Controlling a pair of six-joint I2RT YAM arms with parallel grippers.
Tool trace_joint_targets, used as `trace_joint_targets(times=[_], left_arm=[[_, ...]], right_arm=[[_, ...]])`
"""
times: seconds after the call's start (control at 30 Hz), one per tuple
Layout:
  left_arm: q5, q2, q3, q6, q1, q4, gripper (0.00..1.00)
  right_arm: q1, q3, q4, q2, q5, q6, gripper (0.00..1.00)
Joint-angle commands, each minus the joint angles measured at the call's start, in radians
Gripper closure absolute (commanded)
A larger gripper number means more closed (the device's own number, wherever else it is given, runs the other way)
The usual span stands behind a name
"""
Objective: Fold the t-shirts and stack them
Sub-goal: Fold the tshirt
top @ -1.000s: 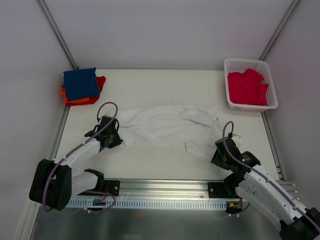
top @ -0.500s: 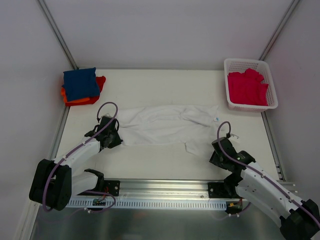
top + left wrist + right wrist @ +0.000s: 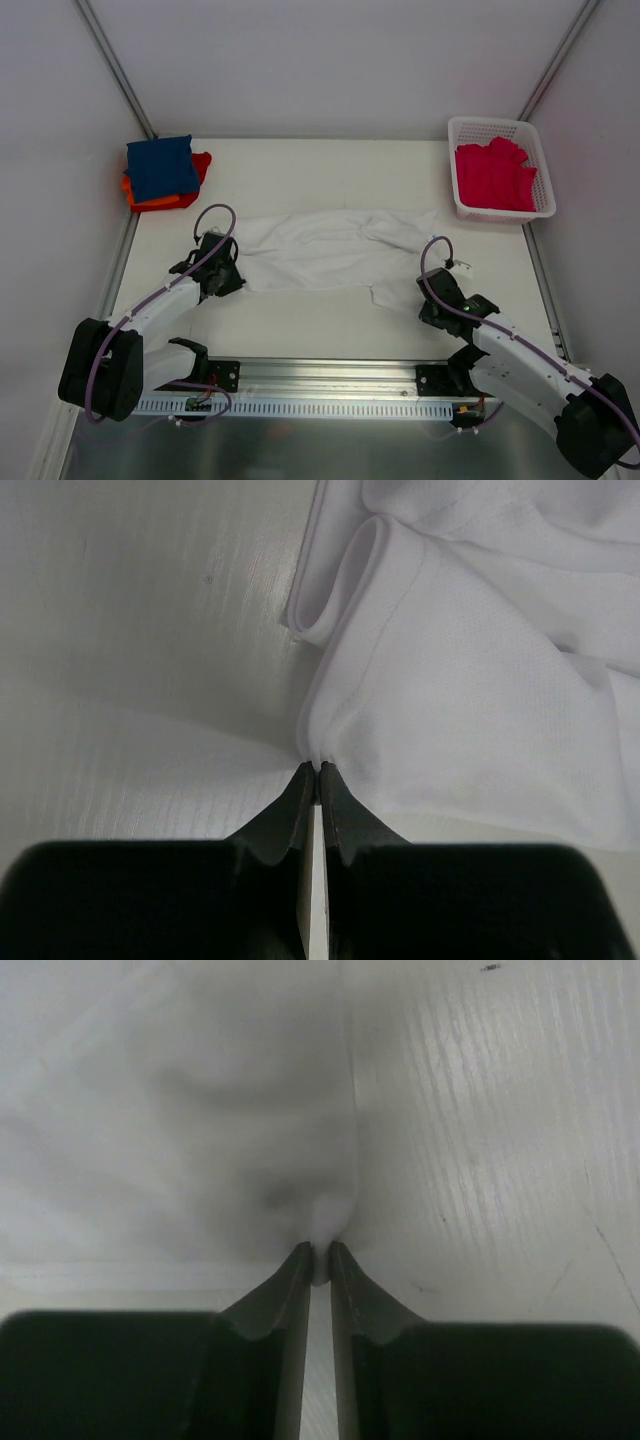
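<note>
A large white t-shirt (image 3: 330,250) lies spread and rumpled across the middle of the table. My left gripper (image 3: 235,275) is at its left end, shut on a pinch of the hemmed edge (image 3: 330,720); the tips (image 3: 317,770) meet on the cloth. At the shirt's lower right corner my right gripper (image 3: 428,298) has its jaws closed on a small fold of white cloth (image 3: 330,1215), with the tips (image 3: 318,1253) nearly together. A folded navy t-shirt (image 3: 160,166) lies on an orange-red one (image 3: 165,202) at the back left. Crimson-pink t-shirts (image 3: 495,175) fill the basket.
The white lattice basket (image 3: 500,125) stands at the back right corner. A metal rail (image 3: 330,385) runs along the near edge between the arm bases. White walls close in the table on the left, back and right.
My right gripper has slid left and forward onto the shirt's lower right corner and closed on the cloth. The left arm and the stacks have not moved.
</note>
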Motion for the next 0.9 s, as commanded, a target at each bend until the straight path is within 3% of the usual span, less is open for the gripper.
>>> trace_joint_targets(times=[0.0,0.1,0.57,0.87], left_arm=[[-0.004,-0.006,0.024,0.003,-0.012,-0.009,1.00],[-0.005,-0.006,0.024,0.003,-0.012,-0.009,1.00],[0.005,-0.127,0.058,0.007,-0.012,-0.024,1.00],[-0.021,-0.176,0.109,0.009,-0.009,-0.067,1.00]], right_arm=[[0.006,-0.011,0.093,0.040,-0.004,0.001,0.85],[0.006,-0.009,0.102,0.044,0.000,-0.004,0.99],[0.006,0.189,-0.004,-0.012,0.085,-0.102,1.00],[0.005,0.304,-0.001,0.050,0.144,-0.174,1.00]])
